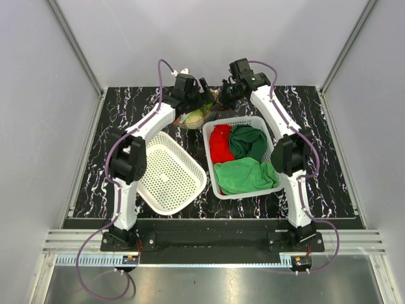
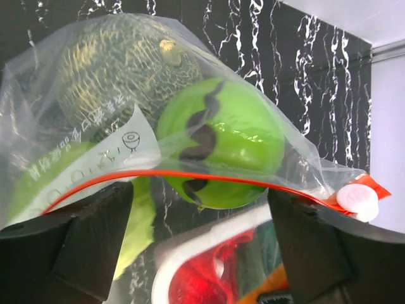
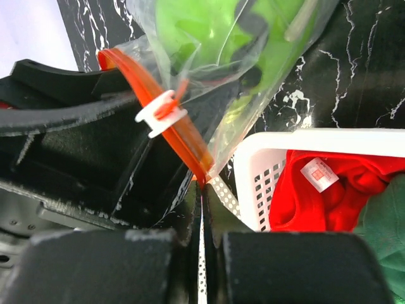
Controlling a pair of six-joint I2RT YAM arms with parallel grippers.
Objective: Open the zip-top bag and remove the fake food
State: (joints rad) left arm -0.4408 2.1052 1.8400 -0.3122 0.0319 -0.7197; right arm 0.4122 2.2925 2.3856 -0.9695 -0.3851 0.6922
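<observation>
One end of the orange strip [image 3: 180, 136] on the zip-top bag [image 2: 95, 145] is clamped in the right fingers [image 3: 126, 266]; left fingers [image 2: 76, 247] gape, likely to catch the white slider [image 2: 357, 199] next, fake food [image 2: 221, 145] not yet out.

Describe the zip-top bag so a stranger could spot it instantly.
On the black marbled table, look just behind the cloth-filled white basket. The zip-top bag is there: the only clear plastic, with an orange zip strip and green toy produce inside.

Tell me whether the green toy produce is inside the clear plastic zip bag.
Inside: the bright green ball and the netted grey-green piece sit behind the clear plastic bag's film, above its orange zip strip.
</observation>
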